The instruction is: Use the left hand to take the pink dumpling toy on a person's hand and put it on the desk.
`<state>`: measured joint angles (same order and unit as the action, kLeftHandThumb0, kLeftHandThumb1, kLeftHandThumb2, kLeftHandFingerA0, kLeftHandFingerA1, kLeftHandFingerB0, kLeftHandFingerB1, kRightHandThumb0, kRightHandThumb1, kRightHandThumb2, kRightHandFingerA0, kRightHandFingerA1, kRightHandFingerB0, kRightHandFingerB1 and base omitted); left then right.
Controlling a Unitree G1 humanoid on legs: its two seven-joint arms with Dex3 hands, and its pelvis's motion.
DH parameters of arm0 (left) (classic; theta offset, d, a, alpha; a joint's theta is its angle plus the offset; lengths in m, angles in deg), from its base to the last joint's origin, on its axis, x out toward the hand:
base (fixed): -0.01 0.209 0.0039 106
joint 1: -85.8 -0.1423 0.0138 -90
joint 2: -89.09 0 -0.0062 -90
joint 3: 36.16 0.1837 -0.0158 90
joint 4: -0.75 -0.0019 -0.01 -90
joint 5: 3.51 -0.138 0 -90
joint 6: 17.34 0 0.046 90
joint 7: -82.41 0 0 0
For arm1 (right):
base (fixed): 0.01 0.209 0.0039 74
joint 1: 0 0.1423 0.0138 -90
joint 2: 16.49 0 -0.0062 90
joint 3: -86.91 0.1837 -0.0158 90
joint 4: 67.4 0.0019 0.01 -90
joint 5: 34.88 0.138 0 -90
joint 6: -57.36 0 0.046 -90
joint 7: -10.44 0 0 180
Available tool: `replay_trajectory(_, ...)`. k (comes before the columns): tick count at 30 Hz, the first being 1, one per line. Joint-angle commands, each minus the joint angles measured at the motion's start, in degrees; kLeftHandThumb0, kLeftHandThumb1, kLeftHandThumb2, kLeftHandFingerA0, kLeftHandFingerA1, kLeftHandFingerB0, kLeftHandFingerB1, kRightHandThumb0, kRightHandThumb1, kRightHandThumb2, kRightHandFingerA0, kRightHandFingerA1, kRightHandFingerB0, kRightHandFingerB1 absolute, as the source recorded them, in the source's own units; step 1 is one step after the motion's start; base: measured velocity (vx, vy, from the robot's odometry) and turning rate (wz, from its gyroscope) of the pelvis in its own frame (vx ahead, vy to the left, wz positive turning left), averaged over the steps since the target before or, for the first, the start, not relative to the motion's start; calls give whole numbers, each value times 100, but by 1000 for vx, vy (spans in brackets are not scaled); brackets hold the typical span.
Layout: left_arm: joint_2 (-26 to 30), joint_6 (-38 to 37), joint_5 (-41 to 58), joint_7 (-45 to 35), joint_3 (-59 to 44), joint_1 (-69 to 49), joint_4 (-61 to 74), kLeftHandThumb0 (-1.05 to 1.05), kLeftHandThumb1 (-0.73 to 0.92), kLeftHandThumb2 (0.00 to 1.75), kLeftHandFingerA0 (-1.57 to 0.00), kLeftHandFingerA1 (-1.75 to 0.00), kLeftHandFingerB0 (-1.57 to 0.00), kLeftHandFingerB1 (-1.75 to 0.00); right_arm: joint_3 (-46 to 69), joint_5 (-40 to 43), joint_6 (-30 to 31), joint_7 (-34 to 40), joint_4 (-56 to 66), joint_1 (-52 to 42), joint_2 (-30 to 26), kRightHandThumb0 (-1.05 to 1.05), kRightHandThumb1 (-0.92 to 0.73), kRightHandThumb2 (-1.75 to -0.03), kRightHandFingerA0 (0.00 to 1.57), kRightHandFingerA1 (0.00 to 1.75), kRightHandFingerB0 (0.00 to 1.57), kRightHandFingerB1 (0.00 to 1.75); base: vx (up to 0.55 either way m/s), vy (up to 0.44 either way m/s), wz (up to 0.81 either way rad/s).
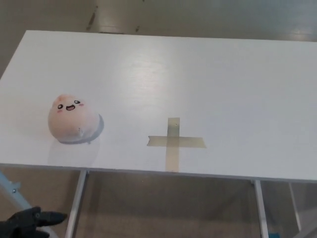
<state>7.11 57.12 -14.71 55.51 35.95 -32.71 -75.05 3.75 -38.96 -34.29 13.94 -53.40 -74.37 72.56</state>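
**A:** Where's the left hand (30, 221)?

**B:** Low in the near-left corner, below the desk's near edge and off the top. It holds nothing; a dark finger juts out to the right, but too little shows to say whether the fingers are spread or curled. The right hand isn't in view.

**A:** And the pink dumpling toy (73, 119)?

**B:** Sitting upright on the white desk (208, 74), left side, face toward the camera, well apart from the hand. No person's hand shows anywhere.

**A:** So the job looks finished?

**B:** I'd judge so: the toy rests on the desk with nothing touching it. Nothing seems left but to keep the arm clear.

**A:** Any edge worry?

**B:** The toy sits fairly near the near edge and toward the left edge, though wholly on the surface. A tape cross (174, 141) lies to its right, near the same edge. Everything farther and rightward is bare top, so plenty of room.
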Motion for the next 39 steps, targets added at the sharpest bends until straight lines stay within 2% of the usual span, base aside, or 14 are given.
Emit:
replay_trajectory(1,-488,1816,-645,1745,598,2746,-5681,-56,56,58,-39,-36,-38,-34,-172,-209,-138,131,-36,-342,55,-25,-71,-60,71,47,58,43,0,0,0)
replay_trajectory(2,-429,1828,-648,1767,609,2859,-5950,-66,49,84,-36,-50,-25,-42,-185,-218,-133,138,-36,-330,68,-25,-71,-61,70,47,57,43,0,0,0)
replay_trajectory(3,-388,1824,-649,1782,620,2937,-6137,-66,49,84,-36,-50,-25,-42,-193,-223,-129,143,-37,-322,76,-25,-71,-61,70,47,57,43,0,0,0)
replay_trajectory(4,-339,1754,-657,1748,654,2979,-6380,-63,73,62,-36,-35,-30,-31,-207,-234,-129,158,-37,-320,78,-25,-71,-61,71,47,57,43,0,0,0)
replay_trajectory(6,-280,1631,-675,1698,708,3021,-6717,-66,79,64,-35,-35,-28,-31,-225,-246,-135,179,-36,-325,76,-25,-71,-60,71,47,57,43,0,0,0)
replay_trajectory(7,-172,1539,-730,1576,792,2986,-6898,-71,72,96,-24,-45,-16,-41,-248,-258,-145,197,-33,-307,117,-25,-70,-60,70,47,58,43,0,0,0)
replay_trajectory(11,82,1462,-850,1382,980,2903,-7081,-73,75,99,-22,-45,-10,-39,-301,-271,-154,217,-31,-279,235,-25,-70,-61,69,46,56,43,0,0,0)
replay_trajectory(13,129,1475,-902,1390,1063,2935,-7151,-73,75,99,-22,-45,-10,-39,-310,-262,-158,213,-27,-278,245,-25,-70,-61,69,46,56,43,0,0,0)
replay_trajectory(14,175,1523,-968,1400,1151,2946,-7211,-70,91,67,-28,-33,-13,-27,-303,-241,-181,210,-23,-304,263,-25,-70,-61,68,46,56,43,0,0,0)
replay_trajectory(16,235,1455,-989,1465,1223,2967,-7403,-71,91,67,-28,-33,-14,-27,-288,-201,-215,208,-15,-360,287,-26,-70,-61,68,46,56,43,0,0,0)
replay_trajectory(17,244,1415,-963,1487,1221,2993,-7498,-74,75,99,-20,-45,-9,-39,-293,-200,-218,214,-15,-366,294,-26,-70,-61,68,46,55,42,0,0,0)
replay_trajectory(27,332,1088,-737,1562,1305,3259,-8079,-73,75,99,-21,-45,-11,-39,-307,-149,-211,212,-2,-349,292,-27,-71,-61,68,46,55,42,0,0,0)
replay_trajectory(39,318,757,-358,1874,1266,3482,-8648,-70,73,97,-29,-47,-18,-42,-346,-163,-215,270,-20,-383,284,-26,-71,-61,69,46,55,42,0,0,0)
